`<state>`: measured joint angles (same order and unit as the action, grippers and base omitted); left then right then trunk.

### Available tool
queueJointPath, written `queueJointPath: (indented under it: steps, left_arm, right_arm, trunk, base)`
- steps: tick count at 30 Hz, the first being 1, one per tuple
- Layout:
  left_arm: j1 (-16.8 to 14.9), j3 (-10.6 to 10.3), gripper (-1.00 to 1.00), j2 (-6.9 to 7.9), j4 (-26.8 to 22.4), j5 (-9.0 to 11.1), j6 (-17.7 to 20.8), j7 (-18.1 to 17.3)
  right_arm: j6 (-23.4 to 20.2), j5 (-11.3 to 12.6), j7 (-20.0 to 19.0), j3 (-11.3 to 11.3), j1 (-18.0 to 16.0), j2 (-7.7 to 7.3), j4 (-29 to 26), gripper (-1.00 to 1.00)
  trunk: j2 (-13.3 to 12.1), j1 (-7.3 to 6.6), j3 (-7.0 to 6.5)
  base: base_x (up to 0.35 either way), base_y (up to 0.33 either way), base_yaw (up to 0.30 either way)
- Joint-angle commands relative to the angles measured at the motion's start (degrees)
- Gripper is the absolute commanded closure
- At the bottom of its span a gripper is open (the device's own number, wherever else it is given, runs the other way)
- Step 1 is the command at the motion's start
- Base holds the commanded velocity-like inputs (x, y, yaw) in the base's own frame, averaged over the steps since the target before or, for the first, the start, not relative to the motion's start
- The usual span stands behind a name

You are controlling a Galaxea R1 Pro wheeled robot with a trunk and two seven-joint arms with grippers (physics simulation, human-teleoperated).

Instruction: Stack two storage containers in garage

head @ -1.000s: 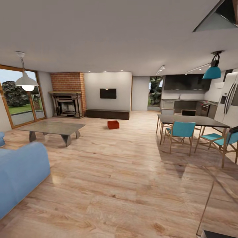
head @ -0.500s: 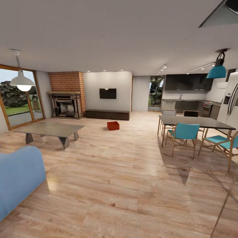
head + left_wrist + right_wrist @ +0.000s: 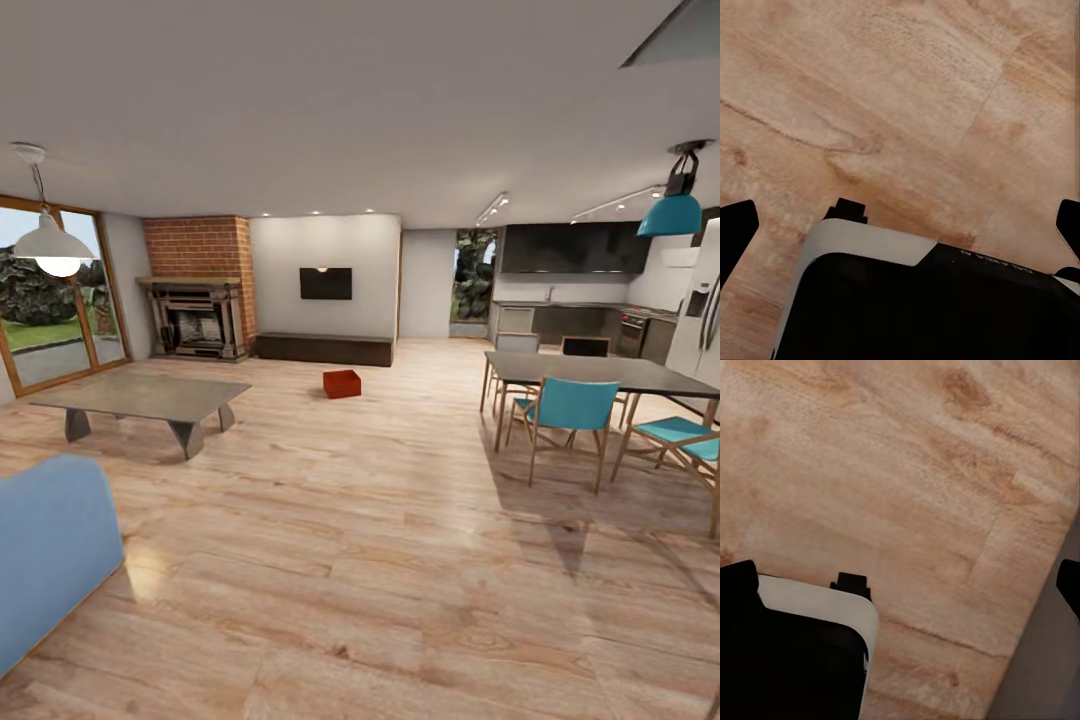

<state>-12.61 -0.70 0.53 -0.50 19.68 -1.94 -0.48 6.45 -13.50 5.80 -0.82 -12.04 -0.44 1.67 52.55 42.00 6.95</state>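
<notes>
While both arms hang over bare light wood plank floor (image 3: 400, 560), left gripper (image 3: 900, 225) and right gripper (image 3: 900, 577) spread wide, one orange-red open-topped rectangular storage container (image 3: 342, 383) sits far ahead, near the red-brick fireplace (image 3: 197, 300).

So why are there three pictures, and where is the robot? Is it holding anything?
The robot is taking the pictures itself. The big one comes from a camera on its head, looking across a living room: a red box sits on the wood floor, past a coffee table and a blue sofa. The other two come from cameras on its wrists, pointing down at the floor. The dark tips at the edges are each tool's fingers, spread wide apart with only floor between them, so it holds nothing.
</notes>
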Motion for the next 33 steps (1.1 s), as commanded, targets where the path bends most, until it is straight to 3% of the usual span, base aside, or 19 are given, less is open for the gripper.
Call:
queueJointPath:
  steps: [1,33]
  left_arm:
    - [0.0,-0.1,-1.00,0.00,0.1,0.3,-0.2,0.0]
    - [0.0,-0.1,-1.00,0.10,0.1,0.5,-0.2,0.0]
  right_arm:
    - [0.3,-0.4,0.3,-0.1,-0.1,0.03,0.2,-1.00]
    - [0.3,0.0,0.4,0.2,-0.1,-0.38,0.1,-1.00]
  trunk:
    - [0.1,0.04,0.08]
    - [0.1,0.04,0.08]
  base:
    - [0.324,0.000,0.000]
    - [0.324,0.000,0.000]
